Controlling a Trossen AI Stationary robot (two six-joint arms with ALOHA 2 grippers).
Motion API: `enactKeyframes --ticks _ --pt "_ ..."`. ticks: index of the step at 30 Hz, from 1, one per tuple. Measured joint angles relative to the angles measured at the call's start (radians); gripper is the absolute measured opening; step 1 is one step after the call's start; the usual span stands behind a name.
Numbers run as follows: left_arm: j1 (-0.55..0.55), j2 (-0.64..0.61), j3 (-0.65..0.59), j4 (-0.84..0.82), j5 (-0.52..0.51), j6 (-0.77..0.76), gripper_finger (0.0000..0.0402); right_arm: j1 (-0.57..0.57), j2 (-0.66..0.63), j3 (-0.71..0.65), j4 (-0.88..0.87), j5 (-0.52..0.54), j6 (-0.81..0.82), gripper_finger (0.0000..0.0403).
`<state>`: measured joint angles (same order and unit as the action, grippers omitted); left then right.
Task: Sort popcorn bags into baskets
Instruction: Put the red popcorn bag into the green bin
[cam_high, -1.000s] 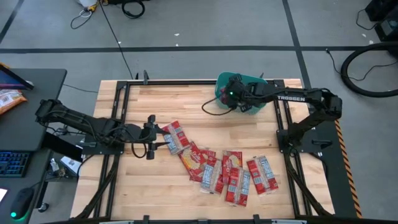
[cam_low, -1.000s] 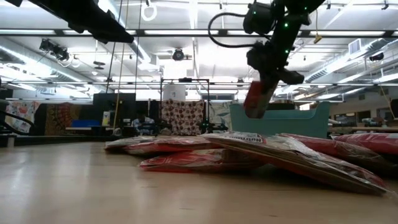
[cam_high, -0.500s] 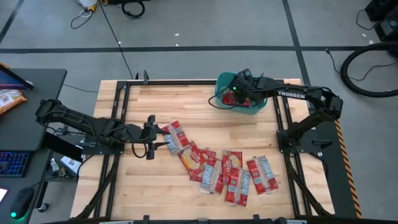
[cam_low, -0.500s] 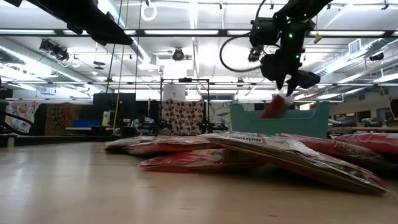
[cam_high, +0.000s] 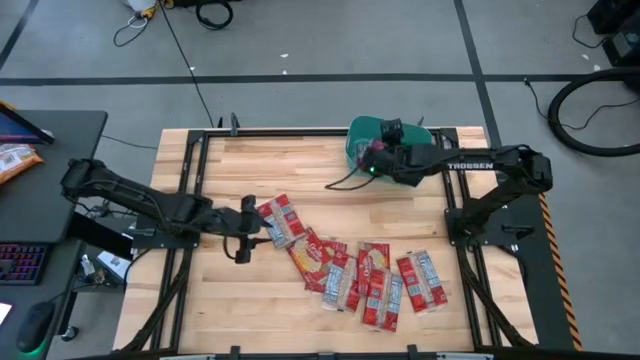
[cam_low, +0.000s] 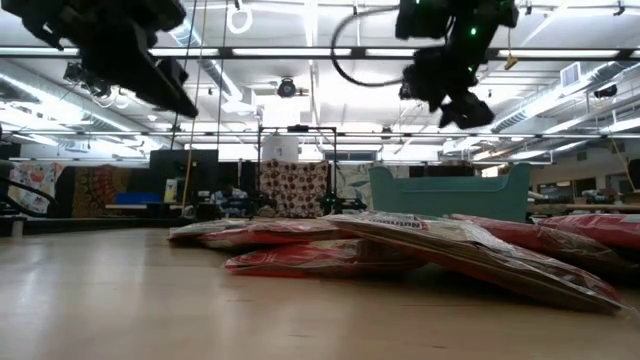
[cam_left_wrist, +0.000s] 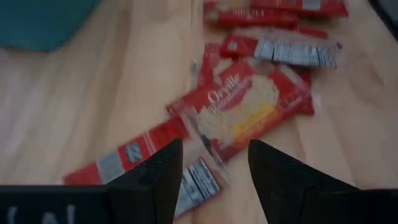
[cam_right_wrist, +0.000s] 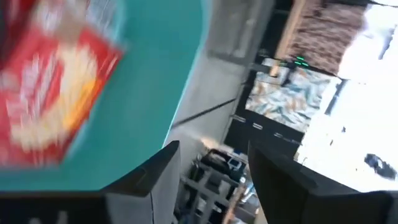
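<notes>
Right fingers: apart with nothing between them; the right gripper (cam_high: 368, 155) hangs over the middle of the teal basket (cam_high: 420, 132), raised above its wall in the low view.
Bag in the basket: a red popcorn bag (cam_right_wrist: 50, 93) lies inside the tub, free of the fingers.
Left fingers: apart and empty; the left gripper (cam_left_wrist: 211, 165) hovers just beside the leftmost bag (cam_high: 282, 220) of the pile, pointing at a label-up packet (cam_left_wrist: 249, 109).
Remaining bags: the popcorn bags (cam_high: 365, 275) lie in a loose, overlapping spread across the middle and near-right of the table (cam_high: 250, 160), well apart from the basket.
Step in hand: judged as a drop just made by the right arm, while the left lines up a pick.
Next move: the left gripper likely needs to lower and close on one bag's edge; overlaps may drag neighbours.
Open room: bare wood lies between pile and basket; the basket sits at the far-right table edge.
</notes>
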<state>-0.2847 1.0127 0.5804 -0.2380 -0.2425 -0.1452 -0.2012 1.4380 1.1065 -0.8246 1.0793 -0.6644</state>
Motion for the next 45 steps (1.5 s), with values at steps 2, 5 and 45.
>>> enactKeyframes --ticks 2,5,45 --pt "-0.011 0.041 0.000 0.000 0.003 -0.030 0.0188 0.049 0.000 0.000 0.037 0.046 0.091 0.0190" --pt "-0.038 0.112 0.000 0.004 -0.017 -0.060 0.0188 0.118 0.000 0.000 0.098 0.073 0.183 0.0188" --pt "-0.184 0.652 0.012 0.244 -0.457 -0.008 0.0155 0.371 0.001 0.000 0.349 -0.238 0.437 0.0175"
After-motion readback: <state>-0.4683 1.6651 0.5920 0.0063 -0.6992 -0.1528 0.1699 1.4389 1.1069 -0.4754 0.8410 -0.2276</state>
